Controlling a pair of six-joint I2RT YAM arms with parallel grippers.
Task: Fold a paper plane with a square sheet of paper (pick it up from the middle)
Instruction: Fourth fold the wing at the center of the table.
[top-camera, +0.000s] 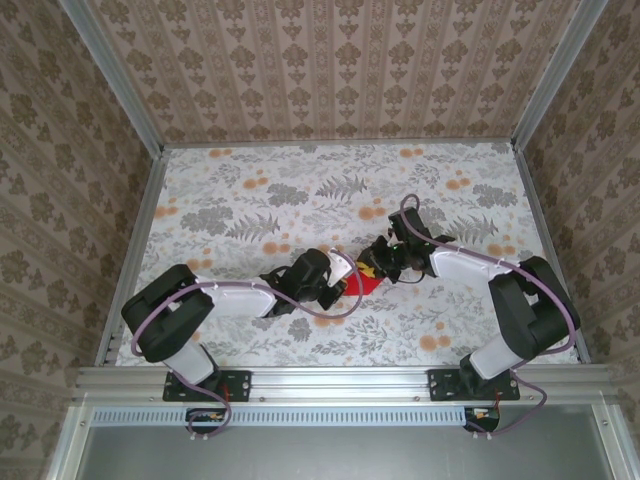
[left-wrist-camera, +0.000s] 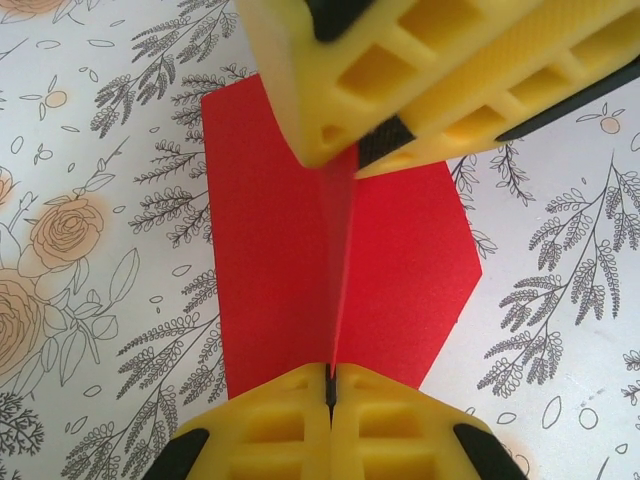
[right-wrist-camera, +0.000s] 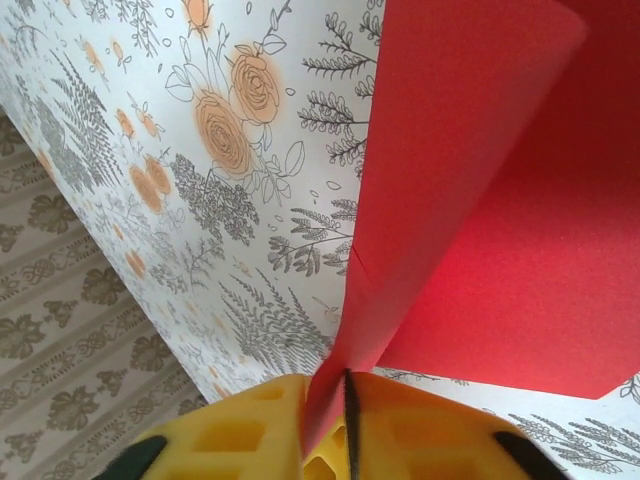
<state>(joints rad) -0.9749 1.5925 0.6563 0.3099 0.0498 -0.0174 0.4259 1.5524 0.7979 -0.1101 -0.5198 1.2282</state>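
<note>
**Closing a two-point pinch on the centre crease.** The red paper (left-wrist-camera: 270, 250) lies near the middle of the floral surface (top-camera: 250, 200), between the two arms. Its two flaps are spread flat on either side of a raised centre ridge.

The left jaws are clenched on the near end of that ridge. Their yellow fingers (left-wrist-camera: 270, 425) are pressed together with the paper edge caught in the seam. The right jaws are closing over the far end of the same ridge, with their fingers (left-wrist-camera: 330, 80) still slightly apart. From the right wrist you see the ridge run down between them.

The step in hand appears to be setting, or lifting by, the centre fold. To do it well:

- Once the right jaws close, hold both pinches on one straight line so the crease does not skew.
- Move the two ends together and at the same height. The sheet looks thin, so drawing the arms apart would likely tear it or slip it from a seam.
- Check that the flaps hang evenly on both sides before you press further.
</note>
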